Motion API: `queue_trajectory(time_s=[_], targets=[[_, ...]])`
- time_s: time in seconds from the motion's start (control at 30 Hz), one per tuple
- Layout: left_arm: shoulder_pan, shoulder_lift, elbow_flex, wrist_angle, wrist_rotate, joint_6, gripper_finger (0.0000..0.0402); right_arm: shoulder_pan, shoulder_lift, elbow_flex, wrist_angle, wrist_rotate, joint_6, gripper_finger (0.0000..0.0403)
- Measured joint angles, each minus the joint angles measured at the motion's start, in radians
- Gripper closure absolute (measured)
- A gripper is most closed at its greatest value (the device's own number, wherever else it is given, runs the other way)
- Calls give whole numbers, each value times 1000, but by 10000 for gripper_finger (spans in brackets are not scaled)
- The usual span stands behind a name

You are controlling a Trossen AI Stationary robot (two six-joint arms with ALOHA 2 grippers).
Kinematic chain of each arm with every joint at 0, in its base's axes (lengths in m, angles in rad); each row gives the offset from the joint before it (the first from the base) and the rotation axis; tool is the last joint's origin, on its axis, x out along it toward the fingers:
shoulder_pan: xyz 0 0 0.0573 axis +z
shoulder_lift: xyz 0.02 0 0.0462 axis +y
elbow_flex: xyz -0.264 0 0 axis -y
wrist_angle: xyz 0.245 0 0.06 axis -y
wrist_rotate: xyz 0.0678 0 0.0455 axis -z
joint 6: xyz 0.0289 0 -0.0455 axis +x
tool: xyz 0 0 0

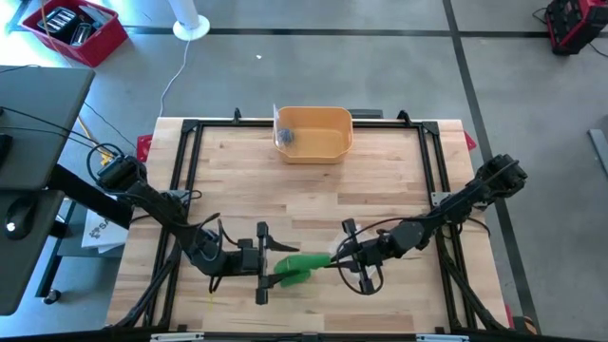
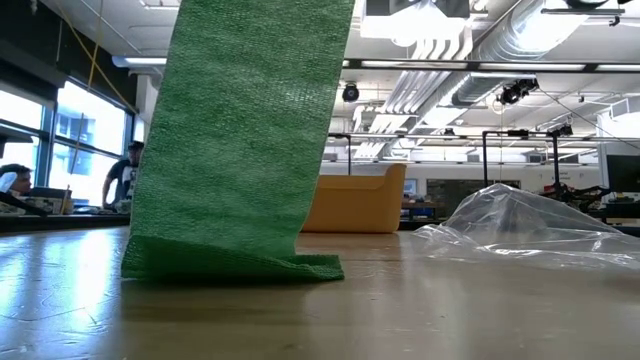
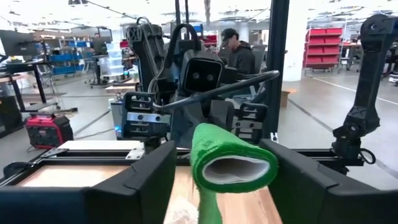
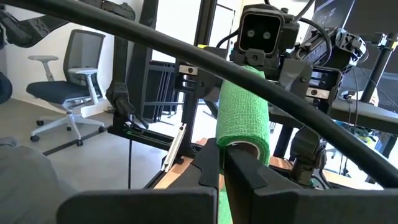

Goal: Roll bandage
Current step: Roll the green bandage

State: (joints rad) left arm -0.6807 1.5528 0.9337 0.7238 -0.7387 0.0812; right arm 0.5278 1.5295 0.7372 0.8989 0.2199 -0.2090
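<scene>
Tight at the near middle, open wood everywhere else.

Your left claw point(image 1: 269, 261) and right claw point(image 1: 334, 256) face each other with only the green bandage point(image 1: 300, 266) between them, so nothing passes there. Beyond both claws, bare surface point(image 1: 380, 180) runs clear to the yellow bin point(image 1: 313, 133) at the far edge. In the low view, crumpled clear plastic point(image 2: 520, 228) lies on the wood, well apart from the hanging bandage.
</scene>
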Motion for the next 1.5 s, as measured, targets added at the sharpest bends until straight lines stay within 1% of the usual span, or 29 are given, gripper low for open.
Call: queue_trajectory(time_s=[0.17, 0.3, 0.4, 0.5, 0.6, 0.67, 0.73, 0.83, 0.93, 1.03, 1.1, 1.17, 1.23, 1.33, 1.43, 1.5], targets=[[0, 0, 0, 0, 32, 7, 225, 0, 0, 0, 0, 0, 7, 403], [0, 0, 0, 0, 34, 10, 259, 0, 0, 0, 0, 0, 9, 403], [0, 0, 0, 0, 34, 26, 276, 0, 0, 0, 0, 0, 8, 403], [0, 0, 0, 0, 35, 41, 282, 0, 0, 0, 0, 1, 7, 403], [0, 0, 0, 2, 35, 68, 275, 0, 0, 0, 0, 4, 1, 403], [-2, -3, 0, -1, 35, 77, 260, 4, 0, 0, 0, 21, -10, 403], [-7, -18, -1, -36, 35, 77, 238, 10, 0, 0, 0, 56, -24, 403], [-14, -65, -1, -144, 31, 21, 202, 19, 0, 0, 0, 93, -45, 403], [-27, -123, -1, -295, 24, -89, 173, 31, 0, 0, 0, 122, -68, 403], [-53, -182, -1, -469, 19, -206, 164, 43, -3, 0, 0, 155, -91, 403], [-79, -201, -1, -511, 18, -226, 165, 49, -3, 0, 0, 173, -108, 403], [-108, -195, -1, -481, 18, -154, 171, 50, -3, 0, 0, 173, -112, 403], [-125, -172, -1, -409, 8, -52, 180, 48, -3, 0, 0, 174, -111, 403], [-135, -130, -1, -297, -47, 85, 193, 48, -3, 0, 0, 175, -111, 403], [-125, -94, -1, -210, -60, 162, 200, 48, -3, 0, 0, 175, -106, 403], [-114, -79, -1, -175, -63, 182, 203, 48, -3, 0, 0, 175, -106, 403]])
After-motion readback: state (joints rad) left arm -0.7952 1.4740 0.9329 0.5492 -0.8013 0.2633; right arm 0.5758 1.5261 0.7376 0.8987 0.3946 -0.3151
